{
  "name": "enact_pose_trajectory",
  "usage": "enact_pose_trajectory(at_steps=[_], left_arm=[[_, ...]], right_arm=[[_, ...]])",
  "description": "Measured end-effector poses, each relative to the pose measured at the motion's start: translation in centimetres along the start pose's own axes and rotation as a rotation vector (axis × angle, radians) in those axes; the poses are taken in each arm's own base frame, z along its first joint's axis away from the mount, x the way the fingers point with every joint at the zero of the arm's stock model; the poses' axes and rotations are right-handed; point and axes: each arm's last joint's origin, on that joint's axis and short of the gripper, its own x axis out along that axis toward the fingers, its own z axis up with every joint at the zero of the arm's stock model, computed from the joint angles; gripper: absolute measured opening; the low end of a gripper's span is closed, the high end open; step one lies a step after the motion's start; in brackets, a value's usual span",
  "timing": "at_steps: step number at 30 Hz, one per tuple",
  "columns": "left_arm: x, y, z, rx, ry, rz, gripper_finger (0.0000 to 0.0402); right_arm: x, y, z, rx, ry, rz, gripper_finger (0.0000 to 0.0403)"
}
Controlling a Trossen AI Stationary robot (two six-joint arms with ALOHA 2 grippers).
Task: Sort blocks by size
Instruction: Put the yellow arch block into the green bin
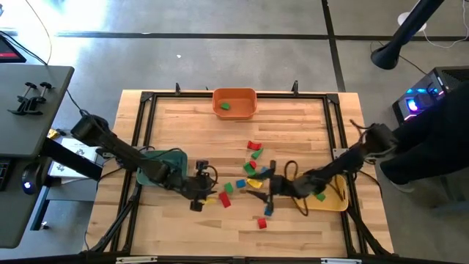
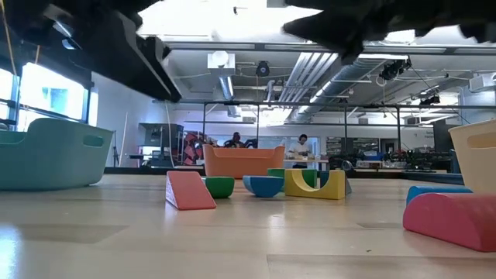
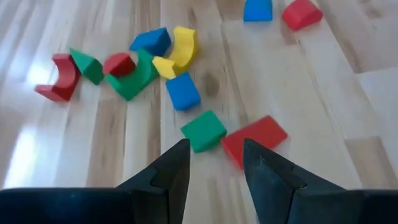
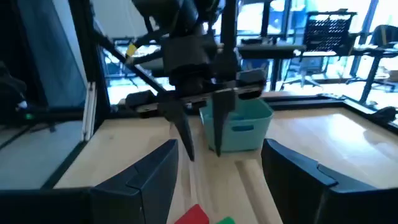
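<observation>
Several small red, green, blue and yellow blocks lie scattered on the wooden table's middle. My left gripper comes from the left, slanting down, and is open. A green block and a red block lie flat on the wood just ahead of its fingertips, and nothing is between them. My right gripper reaches in level from the right and stands open above a red block. It faces the left gripper. One green block lies in the orange bin.
A teal bin stands at the left under my left arm. A yellow bin stands at the right under my right arm, with a green block in it. The orange bin is at the far edge. A black frame borders the table.
</observation>
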Motion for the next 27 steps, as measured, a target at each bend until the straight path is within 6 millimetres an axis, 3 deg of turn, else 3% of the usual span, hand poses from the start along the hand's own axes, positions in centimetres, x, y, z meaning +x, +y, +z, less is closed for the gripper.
enact_pose_trajectory(at_steps=[6,12,17,22,27], left_arm=[[3.0,1.3,0.0,-0.066,-0.024,0.052,0.0138],[6.3,2.7,0.7,-0.137,-0.145,-0.037,0.0174],[8.9,3.7,-0.1,-0.174,-0.139,-0.092,0.0215],[10.9,3.5,-0.6,-0.172,-0.117,-0.11,0.0229],[12.3,3.3,1.1,-0.134,-0.164,-0.105,0.023]], right_arm=[[2.1,0.9,-0.1,-0.049,0.002,0.027,0.0222],[0.8,1.9,1.8,-0.124,-0.012,-0.018,0.0222],[-1.0,2.8,3.0,-0.143,0.011,-0.05,0.0222],[-1.8,3.3,3.1,-0.152,0.029,-0.074,0.0222],[-1.6,3.1,2.7,-0.148,0.054,-0.109,0.0222]])
